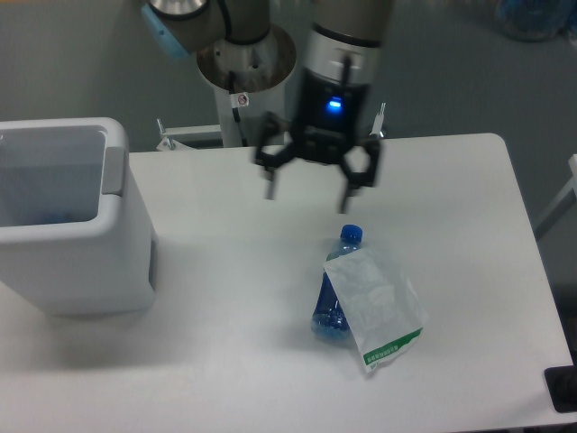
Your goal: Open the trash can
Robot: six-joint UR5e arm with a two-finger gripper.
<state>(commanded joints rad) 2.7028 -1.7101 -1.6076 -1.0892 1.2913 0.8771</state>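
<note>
A blue plastic bottle (335,287) lies on the white table (469,225), its cap end away from the camera, with a white label or wrapper (377,307) draped over its right side. Above and just behind the bottle's cap hangs the gripper (307,192), fingers spread wide and pointing down, holding nothing; a blue light glows on its body. Behind the gripper stands a metal cylindrical pedestal (248,68). Nothing lies between the bottle and the trash can (68,230), which sits well to the bottle's left at the table's left edge. The can is a boxy, light-grey bin with rounded corners, its long axis running left to right in view. Its top faces up and shows an open, bluish interior, with a grey tab (114,161) on the rim nearest the bottle.
</note>
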